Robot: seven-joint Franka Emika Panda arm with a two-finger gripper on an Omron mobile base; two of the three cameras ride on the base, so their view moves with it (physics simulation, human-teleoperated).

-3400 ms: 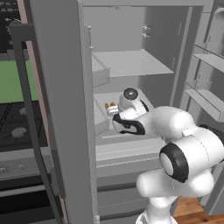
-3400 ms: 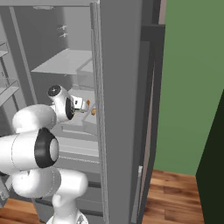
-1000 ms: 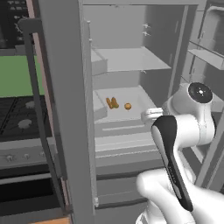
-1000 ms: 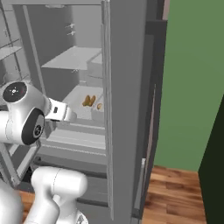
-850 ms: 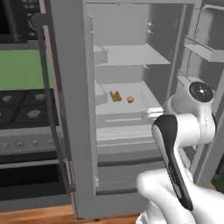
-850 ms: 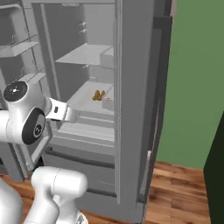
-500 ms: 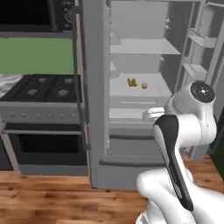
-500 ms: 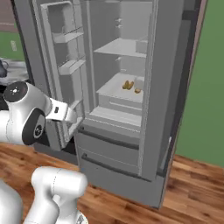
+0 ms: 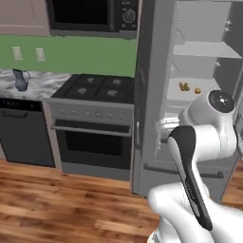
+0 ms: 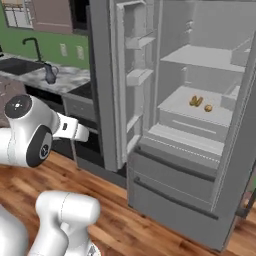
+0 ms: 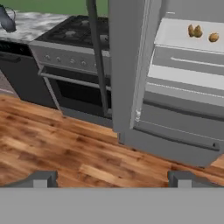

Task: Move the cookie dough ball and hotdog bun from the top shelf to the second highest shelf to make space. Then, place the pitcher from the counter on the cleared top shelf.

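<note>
Base backed away, marbled counter (image 9: 33, 81), bulbous pitcher (image 9: 19, 79), gripper (image 11: 111, 179) wide open

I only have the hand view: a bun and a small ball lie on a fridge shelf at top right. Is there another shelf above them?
Observer: Yes. In the right base view the top shelf sits above the bun and the dough ball, which lie side by side on the second shelf.
Operator: The pitcher is cut off at my edge. What is near it?
Observer: The pitcher stands upright on the counter, with a black curved tap beyond it to the left.
</note>
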